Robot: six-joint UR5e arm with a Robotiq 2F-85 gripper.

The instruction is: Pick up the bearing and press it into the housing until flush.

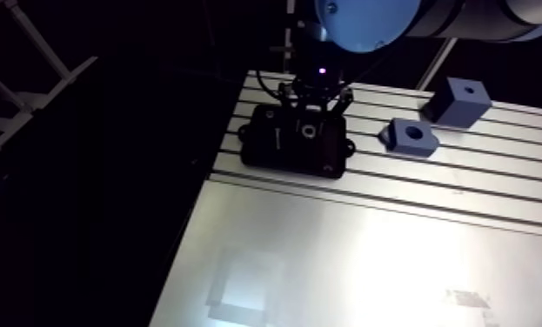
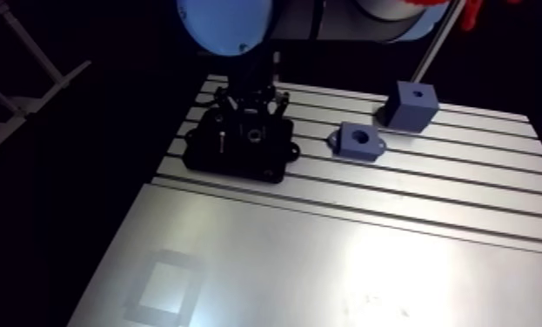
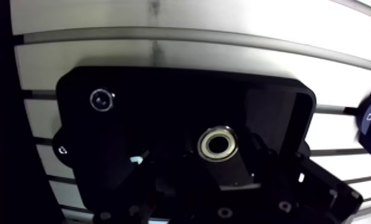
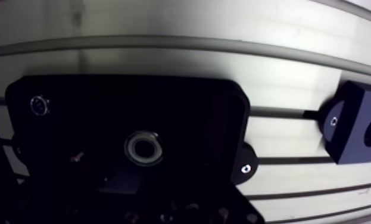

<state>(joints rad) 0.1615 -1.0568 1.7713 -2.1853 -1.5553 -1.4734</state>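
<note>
The surface (image 1: 370, 252) is a slotted aluminium table that fills the lower and right part of the arm view.

The parts tray, a black rectangular body with rounded corners, lies flat on the surface slightly left of centre in the upper half of the frame, near the surface's left edge.

The bearing (image 1: 308, 131) shows as a bright metal ring within the outline of the tray's top face, towards its right half. It is not in the housing.

The tool (image 1: 316, 106) comes down from the top edge of the arm view and stands directly over the tray, with its tip close above the bearing. In the wrist view the tool's parts are dark against the dark tray. It cannot be told whether the tool is wide, narrow or holding the bearing.

In the wrist view a small round screw head (image 3: 101, 99) sits in one far corner of the tray, well apart from the bearing.

The housing, a flat blue block (image 1: 411, 136) with a centre hole, lies to the right of the tray, apart from it. A tall blue block (image 1: 458, 101) with a hole in its top stands further to the upper right.
</note>
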